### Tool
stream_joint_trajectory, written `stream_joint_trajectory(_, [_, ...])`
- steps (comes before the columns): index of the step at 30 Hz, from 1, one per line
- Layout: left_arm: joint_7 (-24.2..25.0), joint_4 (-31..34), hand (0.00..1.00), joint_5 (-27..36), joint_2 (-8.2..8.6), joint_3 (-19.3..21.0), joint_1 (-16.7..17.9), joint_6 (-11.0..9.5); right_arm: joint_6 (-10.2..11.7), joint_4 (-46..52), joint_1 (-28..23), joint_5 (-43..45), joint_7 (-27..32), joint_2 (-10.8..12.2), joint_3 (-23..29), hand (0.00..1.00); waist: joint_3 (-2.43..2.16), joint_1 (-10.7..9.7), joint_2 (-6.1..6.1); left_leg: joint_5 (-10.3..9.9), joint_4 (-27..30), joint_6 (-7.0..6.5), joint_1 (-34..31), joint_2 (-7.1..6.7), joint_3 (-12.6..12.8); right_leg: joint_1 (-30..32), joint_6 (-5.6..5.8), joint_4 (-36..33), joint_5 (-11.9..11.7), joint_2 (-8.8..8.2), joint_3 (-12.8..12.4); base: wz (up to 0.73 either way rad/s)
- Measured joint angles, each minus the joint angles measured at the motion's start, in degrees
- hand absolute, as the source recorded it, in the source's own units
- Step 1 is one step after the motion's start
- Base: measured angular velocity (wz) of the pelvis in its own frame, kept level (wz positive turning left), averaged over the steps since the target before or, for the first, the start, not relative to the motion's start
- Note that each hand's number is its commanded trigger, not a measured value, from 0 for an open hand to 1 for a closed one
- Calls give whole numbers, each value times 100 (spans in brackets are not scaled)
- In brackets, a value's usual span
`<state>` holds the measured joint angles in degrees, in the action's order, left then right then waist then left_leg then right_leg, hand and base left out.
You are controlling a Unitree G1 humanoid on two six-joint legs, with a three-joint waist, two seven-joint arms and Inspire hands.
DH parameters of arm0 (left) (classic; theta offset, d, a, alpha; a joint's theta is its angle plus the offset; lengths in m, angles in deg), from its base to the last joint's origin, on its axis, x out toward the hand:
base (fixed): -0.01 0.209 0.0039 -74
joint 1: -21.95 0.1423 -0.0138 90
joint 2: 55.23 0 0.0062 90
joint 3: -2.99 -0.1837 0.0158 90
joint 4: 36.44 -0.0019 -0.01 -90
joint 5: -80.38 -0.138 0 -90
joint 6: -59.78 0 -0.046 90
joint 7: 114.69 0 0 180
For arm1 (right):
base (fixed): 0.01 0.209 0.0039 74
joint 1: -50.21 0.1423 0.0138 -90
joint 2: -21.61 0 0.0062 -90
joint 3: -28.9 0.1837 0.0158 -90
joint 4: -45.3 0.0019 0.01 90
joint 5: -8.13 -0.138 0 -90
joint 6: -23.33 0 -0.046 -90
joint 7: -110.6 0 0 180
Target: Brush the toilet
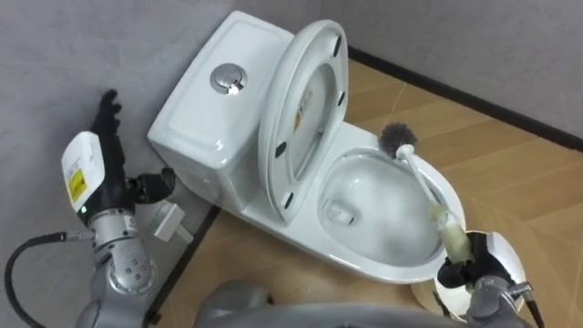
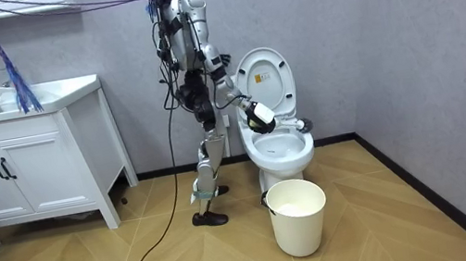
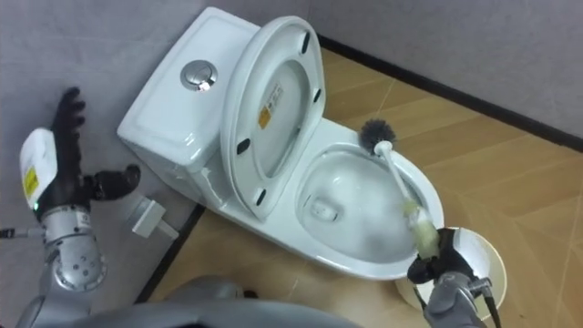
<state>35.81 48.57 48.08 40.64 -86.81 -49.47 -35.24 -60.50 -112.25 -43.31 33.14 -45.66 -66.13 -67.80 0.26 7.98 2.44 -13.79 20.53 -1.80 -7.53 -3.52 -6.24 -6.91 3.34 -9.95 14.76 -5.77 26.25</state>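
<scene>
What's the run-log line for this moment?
right hand: shut on toilet brush | head at far bowl rim | left hand: open, idle | seat up

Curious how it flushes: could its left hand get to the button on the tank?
Probably yes: the left hand is open beside the tank, nothing between it and the flush button.

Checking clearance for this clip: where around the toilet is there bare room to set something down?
Bare: the wood floor between bowl and baseboard, and the tank lid around the flush button. Crowded: the bowl's front rim, where the right hand, brush and bucket cluster.
</scene>
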Motion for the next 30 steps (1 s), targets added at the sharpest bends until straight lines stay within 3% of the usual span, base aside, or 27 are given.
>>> stream_joint_trajectory(5, [143,-40,0,4,0,-215,-285,0,-38,-10,-73,410,75,-84,-157,100,-13,-23,-63,40,-4,-9,-228,38,119,324,-16,-105,-10,-12,-166,-14])
stream_joint_trajectory(7, [216,-113,0,-11,-1,-351,-467,-11,-175,-33,-50,1157,39,-185,-395,100,-5,-100,-96,64,10,-15,-379,63,177,512,-34,-173,-20,-20,-172,-6])
stream_joint_trajectory(10, [229,-608,0,-12,-8,-572,-711,-37,-352,-368,21,2063,-119,-191,-794,100,20,-49,-170,74,-7,-19,-425,85,272,618,-41,-206,-25,-26,-245,-14])
stream_joint_trajectory(15, [216,-775,0,-106,-154,-598,-732,-256,-403,-344,-39,2495,-34,-237,-835,100,15,-29,-186,110,-78,-8,-468,135,383,771,-48,-279,-29,-24,-338,-12])
stream_joint_trajectory(23, [333,-941,0,-135,-184,-743,-601,-296,-802,327,-241,3109,-4,-294,-955,100,61,-13,2,183,-104,16,-581,186,455,935,-87,-395,-50,-10,-373,-3])
stream_joint_trajectory(28, [489,-1168,0,-338,-193,-934,-603,-248,-887,477,-242,3179,-30,-369,-1119,100,24,-16,121,182,-21,14,-688,208,465,1030,-134,-410,-78,11,-366,0])
stream_joint_trajectory(30, [499,-1237,0,-326,-200,-956,-676,-274,-887,475,-234,3152,-21,-397,-1123,100,31,-5,140,180,27,12,-733,213,443,1050,-138,-493,-81,2,-357,2])
